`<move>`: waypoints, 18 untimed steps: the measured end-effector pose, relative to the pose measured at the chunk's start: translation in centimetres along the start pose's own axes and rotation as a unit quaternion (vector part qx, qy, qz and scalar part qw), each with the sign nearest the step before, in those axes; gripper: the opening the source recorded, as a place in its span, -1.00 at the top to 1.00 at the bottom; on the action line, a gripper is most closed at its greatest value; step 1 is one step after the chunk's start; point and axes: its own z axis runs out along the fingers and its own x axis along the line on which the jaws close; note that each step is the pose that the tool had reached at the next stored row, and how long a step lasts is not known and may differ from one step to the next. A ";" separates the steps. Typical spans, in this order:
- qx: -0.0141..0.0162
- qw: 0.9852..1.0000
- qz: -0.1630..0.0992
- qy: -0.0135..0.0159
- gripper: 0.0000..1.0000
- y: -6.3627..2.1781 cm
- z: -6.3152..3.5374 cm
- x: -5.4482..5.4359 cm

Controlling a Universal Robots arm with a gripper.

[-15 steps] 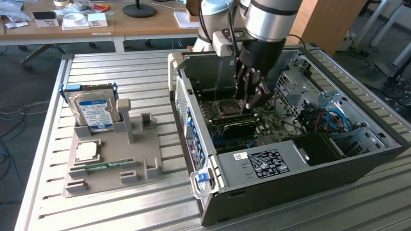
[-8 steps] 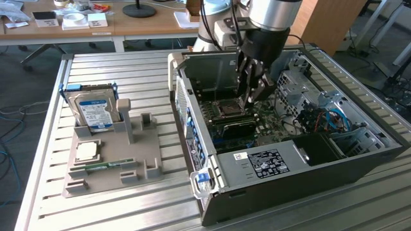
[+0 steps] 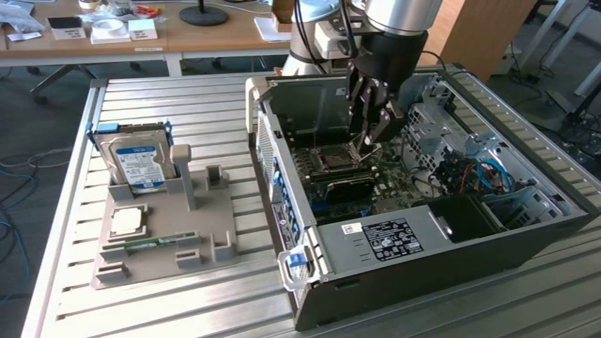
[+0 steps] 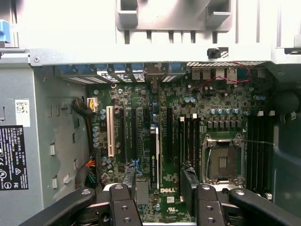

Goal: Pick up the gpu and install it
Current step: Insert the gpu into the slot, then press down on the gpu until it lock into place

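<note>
Slatted metal forms the desk (image 3: 188, 98), on which an open computer case (image 3: 451, 239) is laid at the exterior view's right. The hand (image 3: 368, 144) is lowered inside it over the motherboard (image 4: 225, 101), its fingers (image 4: 124, 207) spread wide and nothing held; the tips are partly hidden. The gpu (image 4: 154, 153) is seen edge-on, standing in a slot between the fingers, and its seating is hard to make out. At the left, a grey holder (image 3: 202, 211) carries an upright hard drive (image 3: 139, 163), a flat processor (image 3: 128, 221) and a RAM stick (image 3: 150, 243).
</note>
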 end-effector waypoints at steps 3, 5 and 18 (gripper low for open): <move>0.000 1.000 0.000 0.000 -0.03 0.00 -0.01 0.0; 0.000 1.000 0.000 0.000 -0.03 0.00 -0.04 0.0; 0.000 1.000 0.000 0.000 -0.03 0.00 -0.33 0.0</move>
